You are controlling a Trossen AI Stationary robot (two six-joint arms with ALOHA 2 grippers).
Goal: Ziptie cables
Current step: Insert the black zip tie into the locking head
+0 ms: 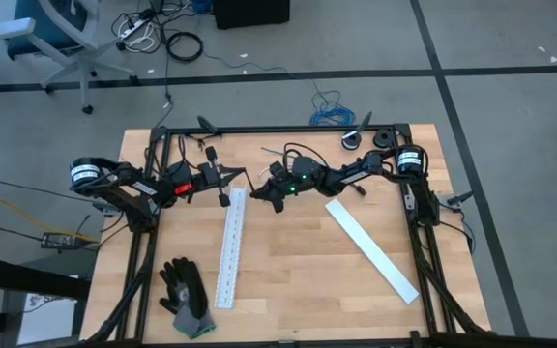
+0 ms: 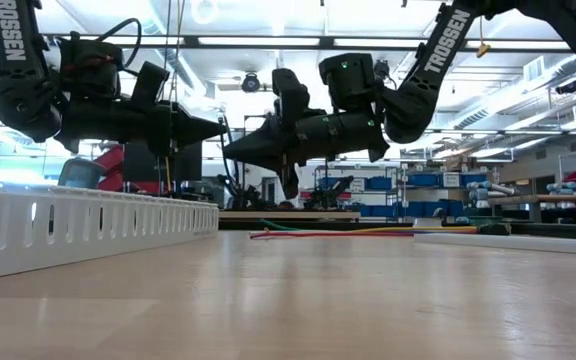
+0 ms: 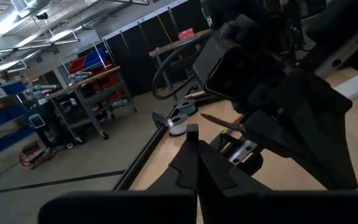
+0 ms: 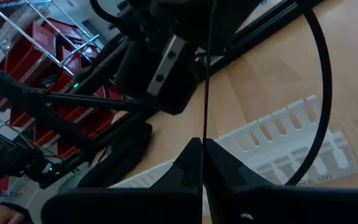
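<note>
1. Above the far half of the table [image 1: 288, 280], both arms are hanging in the air with their tips turned toward each other; neither one is touching the wood.
2. Cables [image 2: 333, 233] are lying loose on the tabletop in the low view, red, green and yellow strands side by side, unbundled. No tie is showing around them, so the binding itself looks not yet done.
3. Left gripper [image 1: 222, 177] is sitting clamped shut, its fingers [image 3: 194, 163] pressed together in its own wrist view. Whether anything is pinched between them I cannot tell.
4. Right gripper [image 1: 259, 194] is also clamped shut. In its wrist view a very thin dark line, likely the ziptie [image 4: 207, 74], is running straight out from between its closed fingers [image 4: 191, 163], so it appears to be pinching that strip.
5. The strip is thus being held up in the air near the left gripper, well apart from the cables on the wood.
6. Judged from this: the tie seems picked up; looping it round the wires, threading its tail and pulling tight all remain.
7. A white slotted strip, a plain white bar and a glove [image 1: 184, 295] are lying on the near half, untouched.
</note>
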